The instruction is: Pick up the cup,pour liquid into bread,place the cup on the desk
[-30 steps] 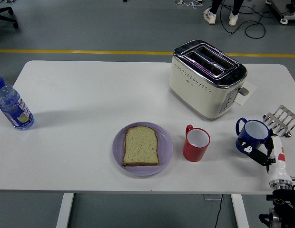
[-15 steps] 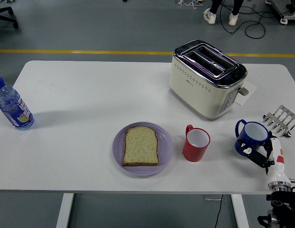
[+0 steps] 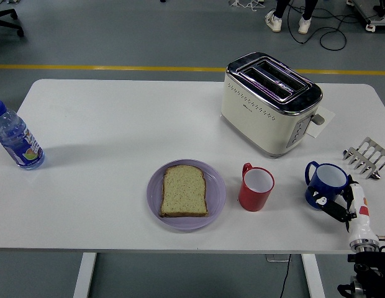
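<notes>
A blue cup [image 3: 325,184] stands upright near the table's right front corner, handle to the left. My right hand [image 3: 339,208] comes in from the lower right corner, its black fingers [image 3: 334,209] curled against the cup's lower right side. A slice of bread [image 3: 184,190] lies on a purple plate [image 3: 217,194] at the front middle. A red cup [image 3: 256,187] stands just right of the plate. My left arm is out of view.
A cream toaster [image 3: 270,102] stands behind the red cup. A water bottle [image 3: 17,141] stands at the left edge. A metal rack [image 3: 367,156] lies at the right edge, behind the blue cup. A person's feet [image 3: 288,22] show beyond the table.
The blue cup has come down and slightly left, together with my right hand, and now sits lower on the table.
</notes>
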You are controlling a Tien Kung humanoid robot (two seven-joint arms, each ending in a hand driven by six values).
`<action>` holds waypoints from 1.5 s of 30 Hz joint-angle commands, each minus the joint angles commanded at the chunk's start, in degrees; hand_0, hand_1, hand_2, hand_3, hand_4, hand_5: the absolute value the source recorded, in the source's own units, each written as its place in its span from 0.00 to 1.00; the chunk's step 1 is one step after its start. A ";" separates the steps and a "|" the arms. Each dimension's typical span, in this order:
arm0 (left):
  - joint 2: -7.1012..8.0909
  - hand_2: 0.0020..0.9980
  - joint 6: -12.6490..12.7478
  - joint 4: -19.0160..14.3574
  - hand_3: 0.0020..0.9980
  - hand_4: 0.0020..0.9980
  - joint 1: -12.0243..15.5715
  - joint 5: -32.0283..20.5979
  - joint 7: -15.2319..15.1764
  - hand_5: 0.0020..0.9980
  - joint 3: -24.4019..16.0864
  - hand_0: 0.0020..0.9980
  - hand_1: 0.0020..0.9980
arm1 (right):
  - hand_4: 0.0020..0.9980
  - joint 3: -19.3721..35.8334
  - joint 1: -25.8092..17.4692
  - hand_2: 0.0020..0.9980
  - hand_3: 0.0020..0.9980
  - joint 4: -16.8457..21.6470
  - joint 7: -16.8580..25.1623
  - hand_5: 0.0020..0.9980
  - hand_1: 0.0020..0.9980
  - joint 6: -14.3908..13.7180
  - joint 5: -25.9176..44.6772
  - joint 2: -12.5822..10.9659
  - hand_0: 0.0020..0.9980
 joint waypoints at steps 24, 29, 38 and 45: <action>0.11 0.65 0.02 -0.02 0.50 0.24 0.08 -0.06 -0.01 0.87 -0.05 0.63 0.64 | 0.91 0.13 -0.25 0.85 0.97 -0.02 -0.54 0.11 0.64 -1.18 -3.33 -0.02 0.72; 0.15 0.65 0.02 -0.04 0.50 0.24 0.01 0.03 -0.01 0.87 -0.15 0.63 0.64 | 0.91 0.20 -0.49 0.87 0.98 0.59 -0.30 0.10 0.66 -1.33 -3.92 -0.13 0.78; 0.23 0.65 0.01 -0.04 0.50 0.24 -0.09 0.16 -0.01 0.86 -0.29 0.63 0.64 | 0.89 1.09 -1.56 0.89 0.99 3.36 -0.12 0.09 0.68 -1.76 -5.33 -0.58 0.80; 0.31 0.65 0.00 -0.03 0.50 0.24 -0.13 0.25 0.00 0.86 -0.36 0.63 0.64 | 0.90 2.24 -3.24 0.89 1.00 9.20 -0.08 0.10 0.69 -2.76 -7.75 -1.22 0.82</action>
